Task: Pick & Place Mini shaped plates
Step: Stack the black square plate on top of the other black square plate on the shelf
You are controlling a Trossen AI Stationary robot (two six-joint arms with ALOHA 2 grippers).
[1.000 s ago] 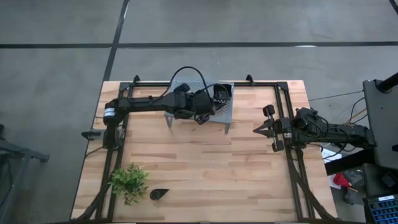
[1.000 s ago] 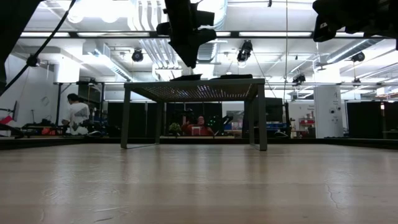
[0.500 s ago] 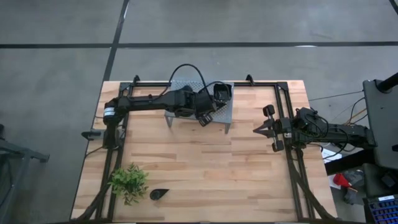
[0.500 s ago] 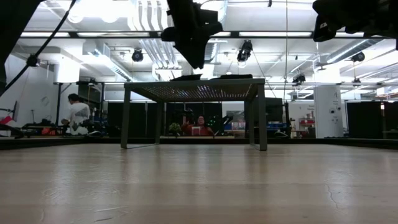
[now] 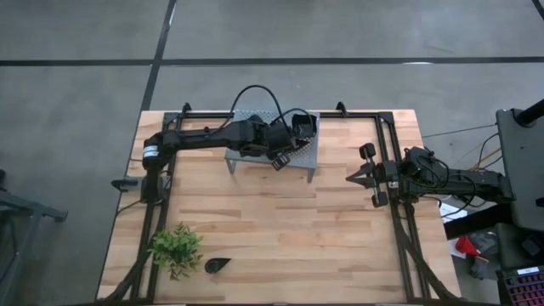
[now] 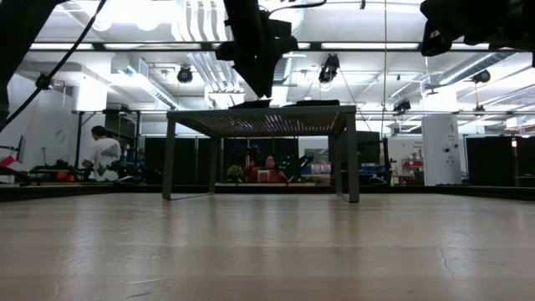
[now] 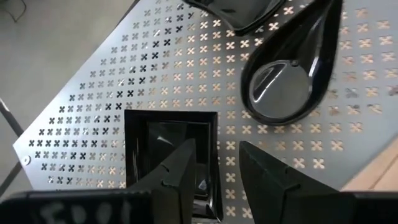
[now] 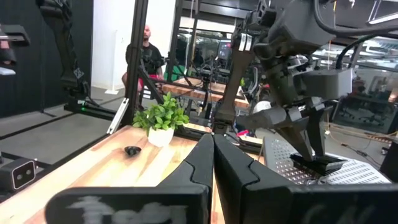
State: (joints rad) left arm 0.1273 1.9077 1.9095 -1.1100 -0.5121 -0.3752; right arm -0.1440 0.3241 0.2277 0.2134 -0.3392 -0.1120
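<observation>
The grey perforated rack [image 7: 112,81] stands at the table's far middle [image 5: 308,155]. On its top lie a square black plate [image 7: 161,140], a teardrop plate [image 7: 292,74] and the edge of another plate [image 7: 242,12]. My left gripper [image 7: 217,148] hangs open just above the rack, one finger over the square plate's edge [image 6: 262,90]. Another teardrop plate [image 5: 218,265] lies on the table's near left beside the plant. My right gripper [image 5: 351,178] waits shut at the table's right side [image 8: 213,155].
A small green plant [image 5: 177,248] stands in a white pot at the near left [image 8: 160,118]. Black frame rails run along the table's left, far and right sides [image 5: 393,212]. Bare wood lies between the rack and the near edge. People are in the room beyond [image 6: 104,155].
My left gripper has turned a little at the wrist while staying over the same spot above the rack. The plates on the rack and the one on the table lie where they were.
</observation>
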